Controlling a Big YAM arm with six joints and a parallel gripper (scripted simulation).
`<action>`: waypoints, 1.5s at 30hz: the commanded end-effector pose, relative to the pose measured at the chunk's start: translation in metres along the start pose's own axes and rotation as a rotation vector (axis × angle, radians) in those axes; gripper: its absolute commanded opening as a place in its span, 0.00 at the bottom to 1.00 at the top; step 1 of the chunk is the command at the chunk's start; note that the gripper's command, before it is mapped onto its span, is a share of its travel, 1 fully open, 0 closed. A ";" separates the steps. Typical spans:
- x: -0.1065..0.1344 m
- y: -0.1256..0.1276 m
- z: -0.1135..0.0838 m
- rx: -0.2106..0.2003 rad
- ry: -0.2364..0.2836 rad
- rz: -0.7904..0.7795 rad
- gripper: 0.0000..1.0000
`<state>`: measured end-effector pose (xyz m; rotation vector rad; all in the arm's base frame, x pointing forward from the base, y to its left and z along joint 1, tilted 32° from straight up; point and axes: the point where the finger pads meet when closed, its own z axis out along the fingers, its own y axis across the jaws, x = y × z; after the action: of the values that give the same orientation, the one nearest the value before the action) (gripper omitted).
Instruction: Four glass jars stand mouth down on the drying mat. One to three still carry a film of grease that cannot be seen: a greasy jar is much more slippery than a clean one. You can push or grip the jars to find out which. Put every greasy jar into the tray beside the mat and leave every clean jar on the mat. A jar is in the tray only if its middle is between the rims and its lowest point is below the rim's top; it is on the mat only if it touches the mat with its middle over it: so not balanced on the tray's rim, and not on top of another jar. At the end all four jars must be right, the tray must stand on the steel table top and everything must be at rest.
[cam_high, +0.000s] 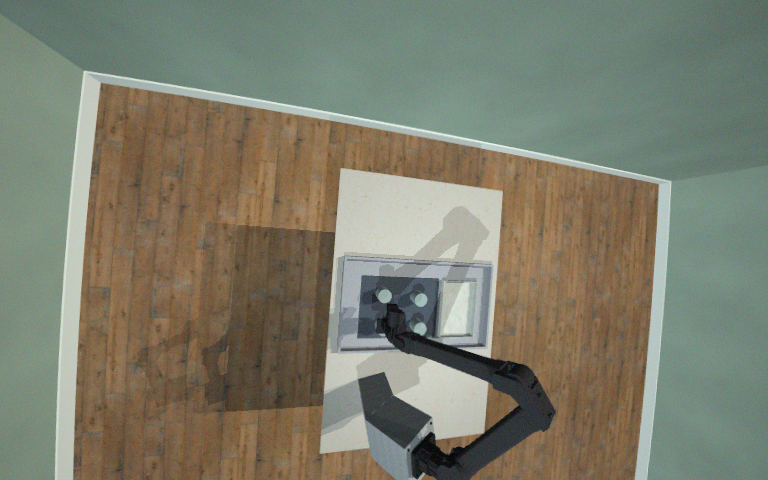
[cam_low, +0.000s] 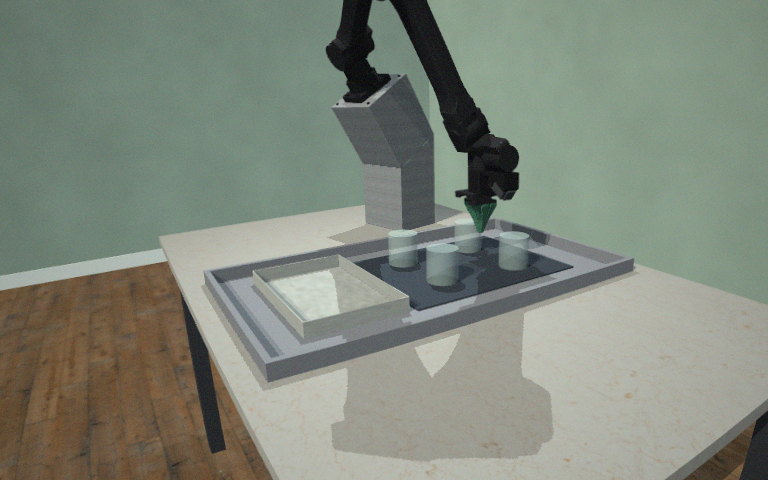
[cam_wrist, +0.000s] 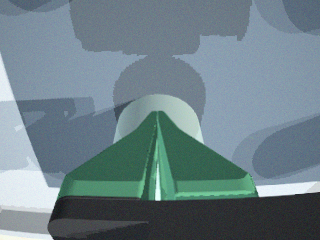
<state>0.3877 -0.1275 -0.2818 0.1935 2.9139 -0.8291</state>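
Observation:
My gripper (cam_low: 481, 230) (cam_wrist: 157, 121) is shut and empty, its green fingertips low beside or over the near-base jar away from the tray (cam_low: 464, 238) (cam_wrist: 177, 109). That jar is partly hidden by the arm in the top view; touching cannot be told. Another jar (cam_high: 384, 294) (cam_low: 514, 251) stands beyond it, farther from the base. Two jars stand on the tray side: one farther from the base (cam_high: 418, 298) (cam_low: 442, 266), one nearer (cam_high: 418, 328) (cam_low: 402, 250). All stand upright on the dark mat (cam_high: 369, 282) (cam_low: 543, 266). The cream tray (cam_low: 356, 317) beside the mat holds no jar.
A raised grey rim (cam_high: 416, 260) (cam_low: 453, 322) surrounds the mat and tray. The arm's grey pedestal (cam_high: 399, 421) (cam_low: 399, 192) stands behind the rim in the exterior view. The forearm (cam_high: 453, 355) passes over the base-side part of the rimmed area. Arm shadows cross the mat and tray.

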 end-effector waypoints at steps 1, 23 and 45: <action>0.013 -0.004 0.003 -0.001 0.018 -0.008 0.00; 0.016 -0.004 0.003 -0.001 0.018 -0.008 0.00; 0.018 -0.004 0.003 -0.001 0.018 -0.008 0.00</action>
<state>0.3873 -0.1273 -0.2815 0.1969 2.9040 -0.8265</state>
